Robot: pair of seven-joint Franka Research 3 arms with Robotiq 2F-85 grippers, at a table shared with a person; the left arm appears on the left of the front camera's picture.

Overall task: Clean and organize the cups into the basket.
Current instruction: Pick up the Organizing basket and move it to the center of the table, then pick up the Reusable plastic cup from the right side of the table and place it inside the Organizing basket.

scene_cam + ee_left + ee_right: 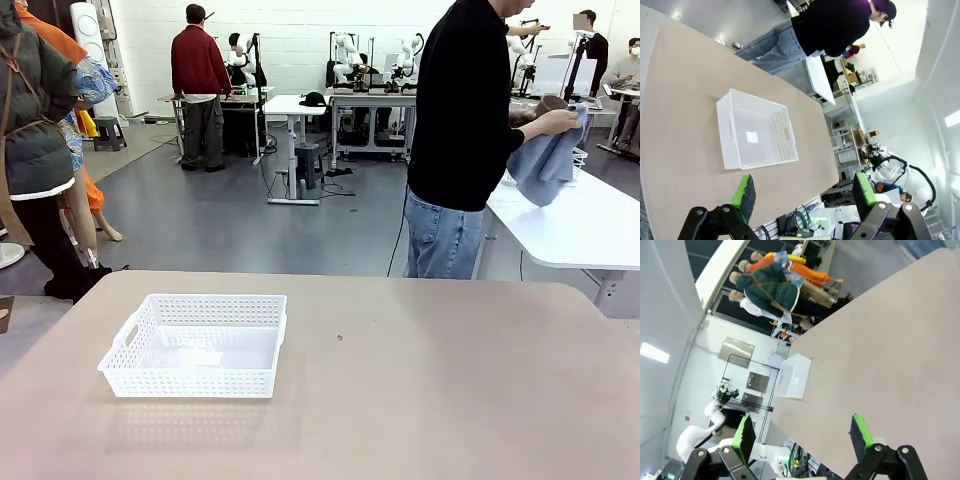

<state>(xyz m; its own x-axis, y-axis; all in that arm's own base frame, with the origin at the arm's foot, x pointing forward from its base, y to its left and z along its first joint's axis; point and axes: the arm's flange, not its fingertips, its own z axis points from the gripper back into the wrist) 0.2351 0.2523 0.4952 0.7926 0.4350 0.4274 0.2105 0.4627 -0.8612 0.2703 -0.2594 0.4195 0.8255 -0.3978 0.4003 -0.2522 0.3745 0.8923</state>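
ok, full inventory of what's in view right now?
basket: one, white, no cups inside, on the table left of centre.
table: one, tan, near side.
cup: one, tan-brown, held by the person over the side table.
cloth: one, blue, held against that cup.
side table: one, white, far right.
person: one, black top, jeans, far side, turned to the side table.
left claw: one, black, green pads, open, above the table.
right claw: one, same colours, open, above the table.
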